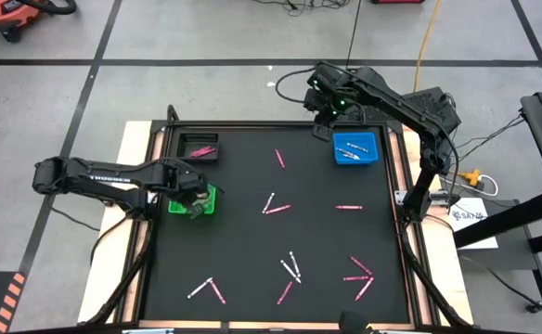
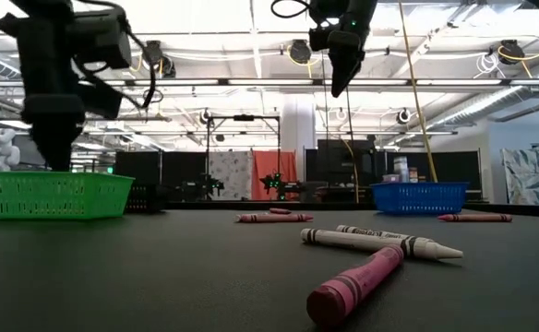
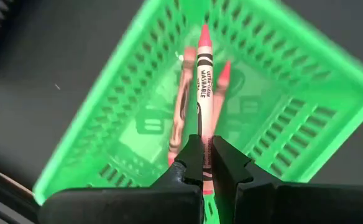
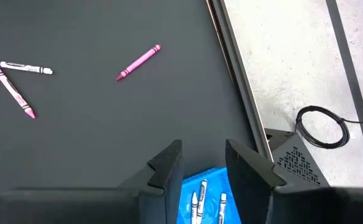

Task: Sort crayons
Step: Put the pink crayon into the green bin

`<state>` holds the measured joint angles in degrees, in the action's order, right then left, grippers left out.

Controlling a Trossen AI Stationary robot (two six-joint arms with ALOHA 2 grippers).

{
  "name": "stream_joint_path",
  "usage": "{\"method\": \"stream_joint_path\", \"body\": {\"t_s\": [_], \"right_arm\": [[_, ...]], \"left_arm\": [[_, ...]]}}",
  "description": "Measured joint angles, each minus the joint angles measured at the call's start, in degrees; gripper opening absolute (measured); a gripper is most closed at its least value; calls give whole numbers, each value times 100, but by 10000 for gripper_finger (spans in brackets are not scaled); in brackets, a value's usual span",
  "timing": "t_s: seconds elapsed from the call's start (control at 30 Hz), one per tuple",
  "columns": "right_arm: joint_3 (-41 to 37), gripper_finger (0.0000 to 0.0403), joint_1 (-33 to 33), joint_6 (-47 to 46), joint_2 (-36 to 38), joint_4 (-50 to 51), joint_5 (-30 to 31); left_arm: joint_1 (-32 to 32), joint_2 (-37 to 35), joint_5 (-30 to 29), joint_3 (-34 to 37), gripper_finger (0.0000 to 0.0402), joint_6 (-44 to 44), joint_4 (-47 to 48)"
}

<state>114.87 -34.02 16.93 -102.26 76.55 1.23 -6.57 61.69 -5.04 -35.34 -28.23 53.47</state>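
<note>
My left gripper (image 1: 195, 206) hangs over the green tray (image 1: 180, 205) at the mat's left edge, shut on a red crayon (image 3: 204, 87). Two more red crayons (image 3: 179, 106) lie on that tray's floor. My right gripper (image 4: 203, 163) stands open, high above the blue tray (image 1: 355, 148) at the far right, which holds white crayons (image 4: 200, 202). Pink and white crayons (image 1: 273, 206) lie scattered on the black mat, some (image 2: 371, 263) near the front edge. My left gripper pinches the red crayon's blunt end (image 3: 205, 163) between its two fingers. The fingers come from above, pointing steeply down, and lie along the crayon. The crayon juts out past the fingertips, tip down, into the green tray; whether its tip touches the tray I cannot tell.
A black tray (image 1: 198, 147) with pink crayons stands at the far left, just behind the green one. The mat's wooden border (image 1: 396, 186) and the floor lie beyond its right edge. Bare mat shows between the scattered crayons.
</note>
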Motion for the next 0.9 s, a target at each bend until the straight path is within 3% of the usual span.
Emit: {"method": "stream_joint_path", "body": {"t_s": [0.67, 0.9], "right_arm": [[0, 106, 0, 5, 0, 4, 0], [0, 106, 0, 20, 0, 4, 0]], "left_arm": [[-2, 2, 62, 261, 9, -146, -96], [-4, 2, 245, 259, 68, -149, -299]]}}
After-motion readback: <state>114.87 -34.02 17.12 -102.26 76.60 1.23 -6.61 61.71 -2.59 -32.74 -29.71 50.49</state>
